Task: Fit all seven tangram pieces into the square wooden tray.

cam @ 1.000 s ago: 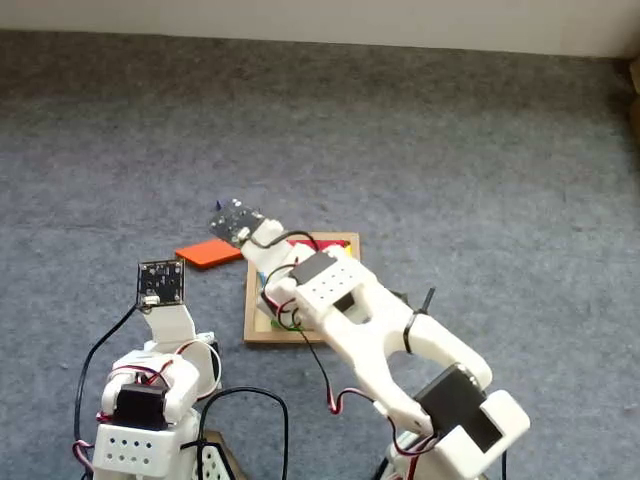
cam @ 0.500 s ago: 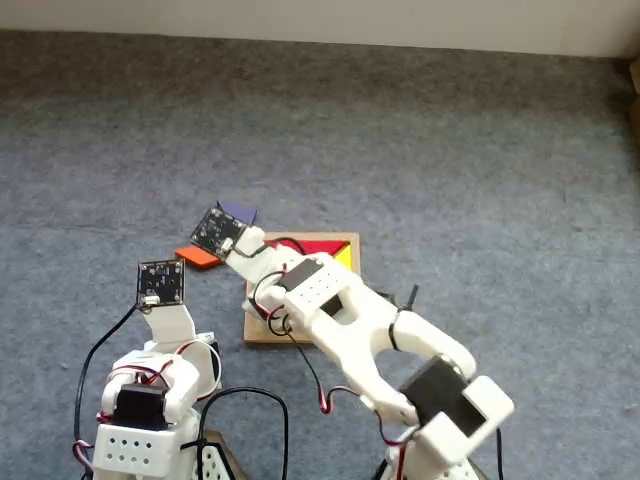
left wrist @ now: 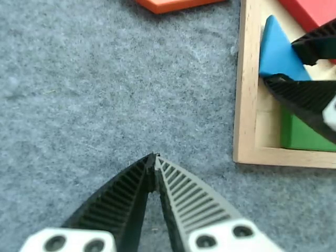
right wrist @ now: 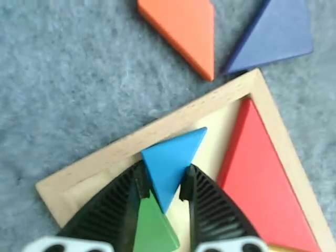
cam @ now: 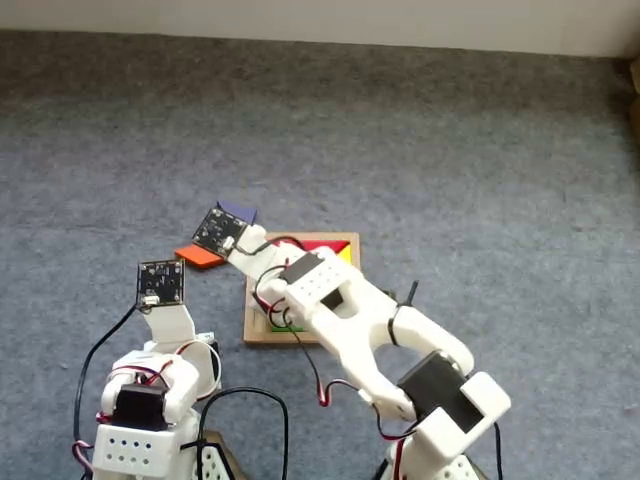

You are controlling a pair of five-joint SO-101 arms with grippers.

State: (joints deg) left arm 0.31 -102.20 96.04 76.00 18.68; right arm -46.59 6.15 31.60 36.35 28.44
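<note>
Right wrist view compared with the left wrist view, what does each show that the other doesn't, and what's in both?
Right wrist view, not the left: the dark blue wooden triangle on the carpet. Left wrist view, not the right: the left gripper, shut above the carpet. Both: the square wooden tray, the blue triangle piece gripped by the right gripper, the red triangle, the green piece, the orange piece outside the tray.
</note>
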